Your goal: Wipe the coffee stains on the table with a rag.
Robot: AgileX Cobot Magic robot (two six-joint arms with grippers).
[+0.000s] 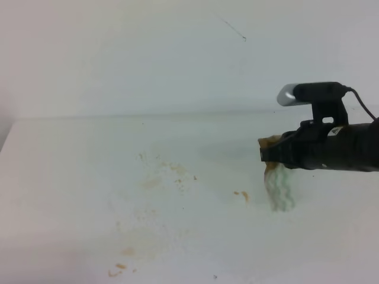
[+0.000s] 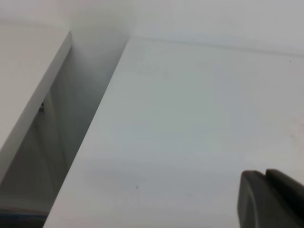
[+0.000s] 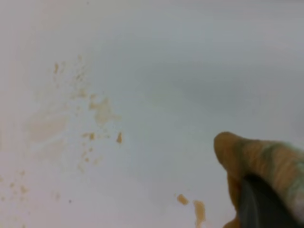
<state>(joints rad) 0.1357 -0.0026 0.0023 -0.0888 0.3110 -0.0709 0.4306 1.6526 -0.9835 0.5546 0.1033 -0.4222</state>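
Observation:
The table (image 1: 71,177) is wide and white. Coffee stains lie on it as faint tan smears and specks (image 1: 160,177), a small orange spot (image 1: 241,195) and more specks near the front (image 1: 118,269). My right gripper (image 1: 266,152) reaches in from the right and is shut on the rag (image 1: 278,188), which hangs down, brown-stained at the top and pale green below. In the right wrist view the stained rag (image 3: 261,156) bulges over a dark finger (image 3: 261,206), with the stains (image 3: 102,111) to its left. In the left wrist view only a dark part of the left gripper (image 2: 268,202) shows, over bare table (image 2: 190,133).
A plain white wall (image 1: 148,53) stands behind the table. In the left wrist view the table's left edge borders a shadowed gap (image 2: 71,133), with another white surface (image 2: 28,95) beyond it.

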